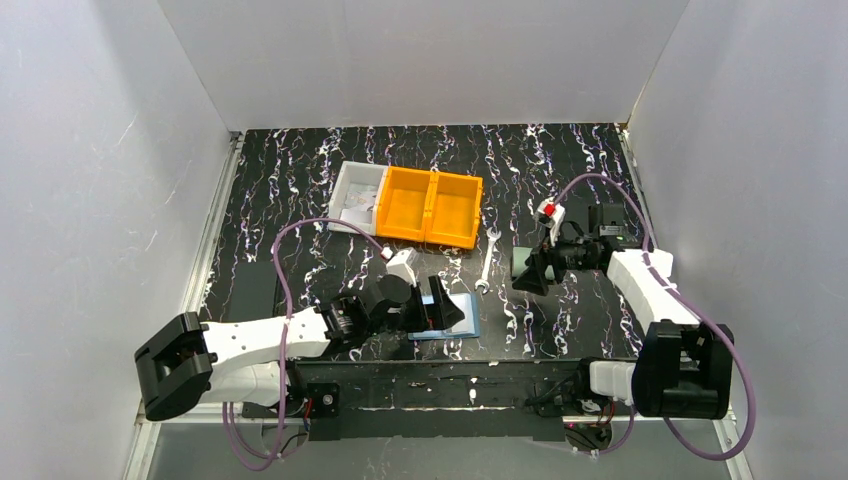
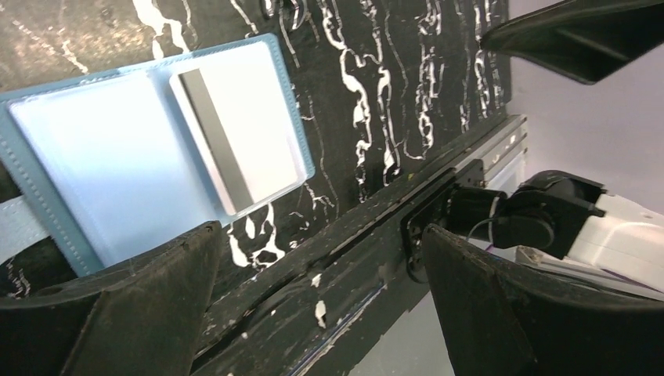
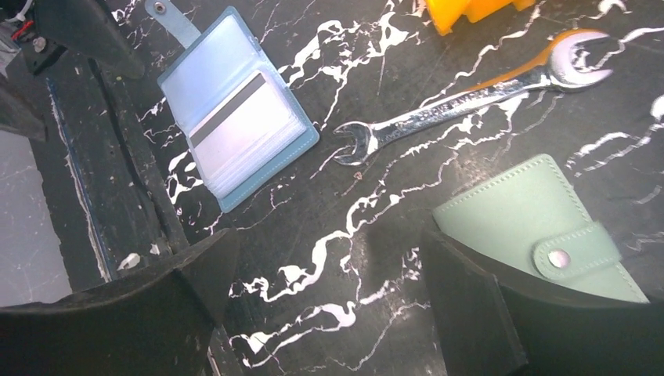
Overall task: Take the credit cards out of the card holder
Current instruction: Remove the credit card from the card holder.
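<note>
My left arm's stretched out low along the near edge of the desk (image 1: 560,160), with the left gripper (image 1: 435,305) spread wide right over the card holder (image 2: 102,157). The holder lies flat and open just beside that edge. One credit card (image 2: 235,133) with a grey stripe is tucked in its pocket. My right arm's bent inward, its right gripper (image 3: 327,235) spread wide too, hanging above a green pouch (image 3: 532,219). A wrench (image 3: 462,102) lies between pouch and holder, with a strip of bare desk either side.
</note>
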